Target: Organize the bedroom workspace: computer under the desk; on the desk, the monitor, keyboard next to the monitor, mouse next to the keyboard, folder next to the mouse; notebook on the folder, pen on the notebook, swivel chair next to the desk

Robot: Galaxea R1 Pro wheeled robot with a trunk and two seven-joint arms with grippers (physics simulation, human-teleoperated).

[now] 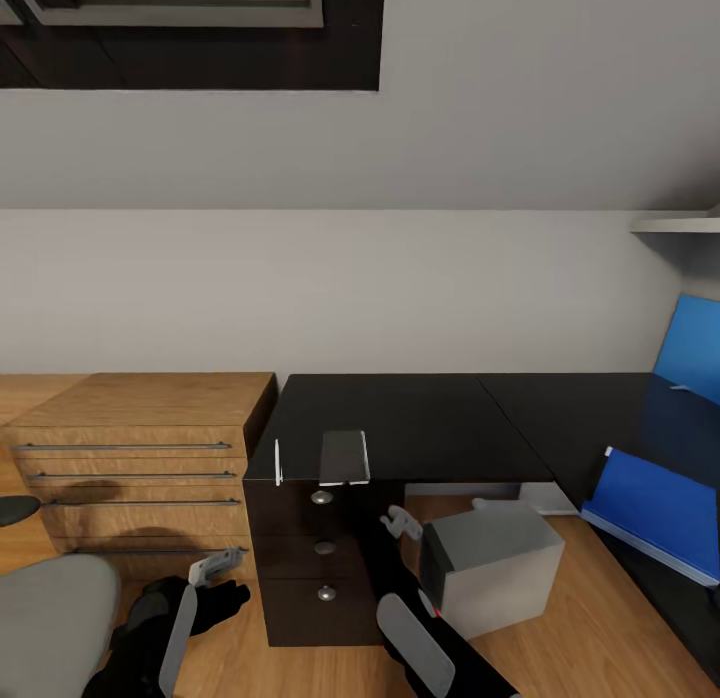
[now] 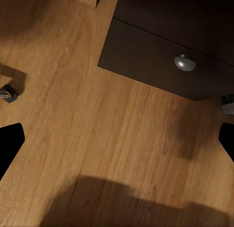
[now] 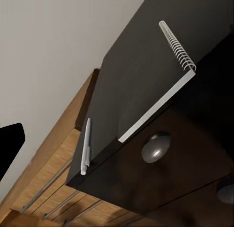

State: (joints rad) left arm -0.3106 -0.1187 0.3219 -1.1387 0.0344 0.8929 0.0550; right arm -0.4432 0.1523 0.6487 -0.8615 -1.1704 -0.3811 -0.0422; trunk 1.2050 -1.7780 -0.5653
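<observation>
The grey spiral notebook lies at the front edge of the black desk, above its drawer unit. The white pen lies just left of it. The blue folder rests on the desk's right wing. The grey computer stands on the floor under the desk's corner. The swivel chair sits at the bottom left. My right gripper hovers open before the drawers, below the notebook. My left gripper is open over the floor. The keyboard and mouse are out of view.
A light-wood drawer chest stands against the desk's left side. The black drawers carry round silver knobs. The monitor's blue screen stands at the far right. A chair castor sits on the wood floor.
</observation>
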